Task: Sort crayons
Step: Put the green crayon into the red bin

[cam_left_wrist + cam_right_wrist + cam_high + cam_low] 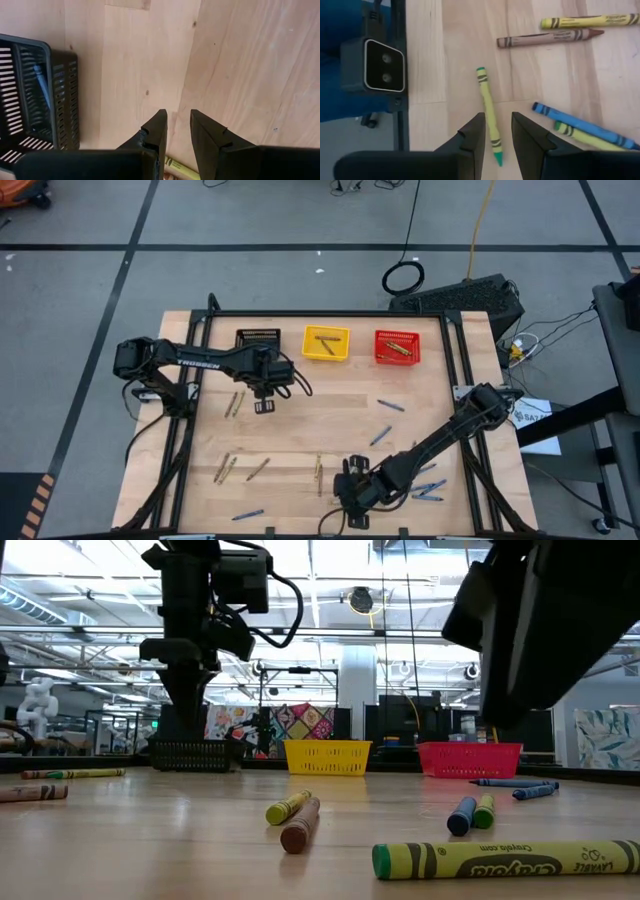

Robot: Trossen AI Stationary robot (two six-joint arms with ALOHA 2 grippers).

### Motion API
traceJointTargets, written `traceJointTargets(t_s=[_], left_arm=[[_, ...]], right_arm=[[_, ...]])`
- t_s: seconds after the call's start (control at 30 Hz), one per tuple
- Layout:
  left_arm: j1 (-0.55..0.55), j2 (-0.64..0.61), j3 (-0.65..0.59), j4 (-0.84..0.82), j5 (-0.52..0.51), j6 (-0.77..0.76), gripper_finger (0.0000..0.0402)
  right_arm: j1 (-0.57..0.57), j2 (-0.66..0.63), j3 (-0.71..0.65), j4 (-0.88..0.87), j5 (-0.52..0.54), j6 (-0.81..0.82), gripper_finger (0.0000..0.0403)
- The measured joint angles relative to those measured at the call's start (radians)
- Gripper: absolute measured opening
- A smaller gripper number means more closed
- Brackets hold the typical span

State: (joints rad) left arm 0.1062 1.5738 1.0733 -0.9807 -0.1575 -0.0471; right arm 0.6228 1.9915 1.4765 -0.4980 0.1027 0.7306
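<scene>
Pale wooden table (330,415), thin wax crayons (388,405) being scattered across it.
Both grippers are being held narrowly parted, empty: left gripper (177,131) beside black mesh basket (30,95), half cropped; right gripper (498,134) over a yellow-green crayon (488,112).

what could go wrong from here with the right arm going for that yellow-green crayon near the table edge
The right gripper, open, hangs over a thin yellow-green crayon lying along the gap between its fingers rather than across it, so closing should pinch it by its long sides.

A blue crayon and another yellow one lie just beside one finger and could get nudged.

The left gripper, open beside the black mesh basket, could bump its wall.
</scene>
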Motion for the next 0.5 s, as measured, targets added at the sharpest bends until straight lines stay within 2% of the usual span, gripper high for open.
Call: traceJointTargets(t_s=[0.5], left_arm=[[0.0, 0.0, 0.0, 0.005, 0.0, 0.001, 0.0077]], right_arm=[[0.027, 0.038, 0.0, -0.005, 0.004, 0.069, 0.0082]])
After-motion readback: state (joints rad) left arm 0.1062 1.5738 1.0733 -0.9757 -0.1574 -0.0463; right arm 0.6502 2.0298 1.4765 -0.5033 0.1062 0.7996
